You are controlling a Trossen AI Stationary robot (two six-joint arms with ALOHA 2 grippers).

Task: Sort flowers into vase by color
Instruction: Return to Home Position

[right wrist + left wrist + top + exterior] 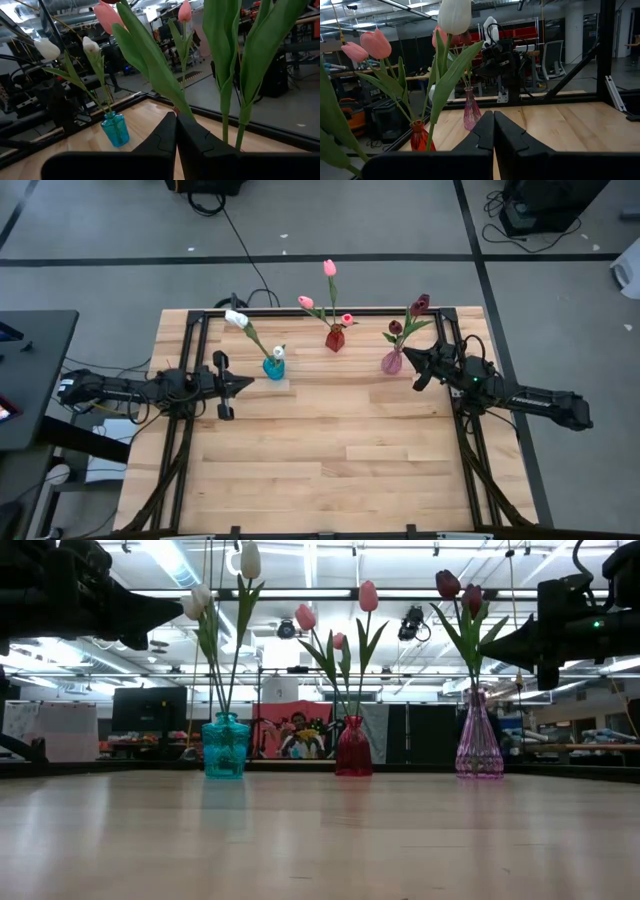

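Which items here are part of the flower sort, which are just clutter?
Job: white flowers in blue vase, pink flowers in red vase, maroon flowers in pink vase; left end effector, right end effector.
Lying about: floor cables, black side table.

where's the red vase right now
In the high view the red vase stands near the far edge of the table, about midway across, between the blue vase on the left arm's side and the pink vase on the right's.

Three vases stand in a row across the far part of the surface (320, 450): left vase (273, 367), middle vase (335, 339) set slightly farther back, right vase (392, 362). Flowers (330, 268) stand in each. The left gripper (248, 385) lies just left of the left vase, and the right gripper (407, 351) just right of the right vase.
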